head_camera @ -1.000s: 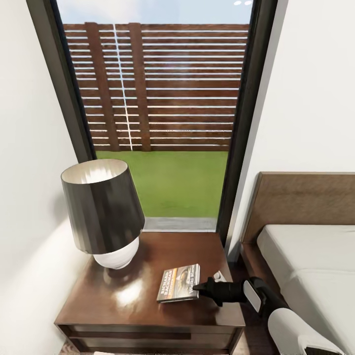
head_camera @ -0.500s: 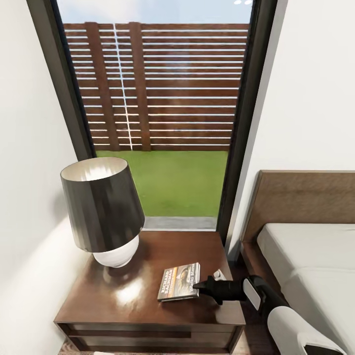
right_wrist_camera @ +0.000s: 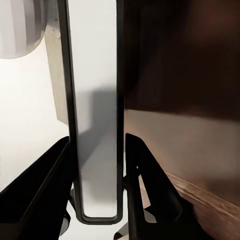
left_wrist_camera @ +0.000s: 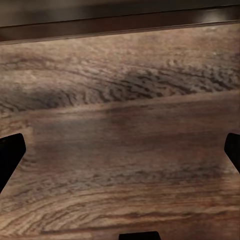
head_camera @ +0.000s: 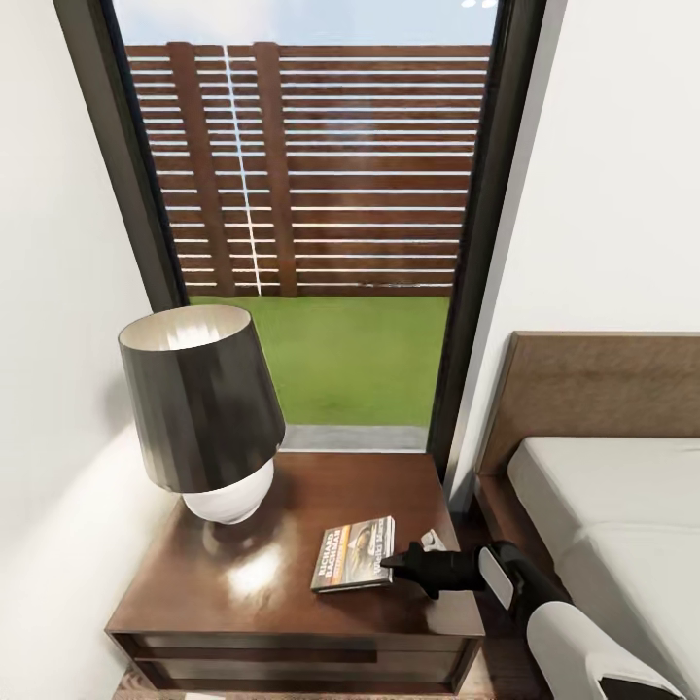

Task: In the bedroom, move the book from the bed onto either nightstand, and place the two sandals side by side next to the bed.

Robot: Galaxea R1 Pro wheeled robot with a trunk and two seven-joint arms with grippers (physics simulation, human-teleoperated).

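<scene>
White walls frame our head view, with a tall dark-framed window (head_camera: 311,194) at twelve o'clock showing green grass and a slatted brown wooden fence. Below it stands the low dark reddish-brown wooden nightstand (head_camera: 243,593) with a glossy flat top, and on that top, toward ten o'clock, we see a table lamp (head_camera: 204,413) with a dark tapered shade over a rounded white base. At the nightstand's right part lies the small thin paperback book (head_camera: 354,554), flat, its dark cover carrying an orange band, white lettering and a picture of a car. Our black right gripper (head_camera: 389,563) reaches in from four o'clock and meets the book's right edge; in the right wrist view the book (right_wrist_camera: 95,125) appears edge-on as a pale block of pages bound by dark covers, standing between the two black fingers (right_wrist_camera: 47,185), which sit close on either side of it, so we read the claw as narrowed onto the book. At three o'clock is the large low bed (head_camera: 603,389) with brown wooden headboard and pale-grey mattress. Our left wrist view looks onto the brown wood-plank floor (left_wrist_camera: 120,130), with the left gripper's (left_wrist_camera: 120,150) black fingertips (left_wrist_camera: 10,150) at opposite edges, spread wide.
</scene>
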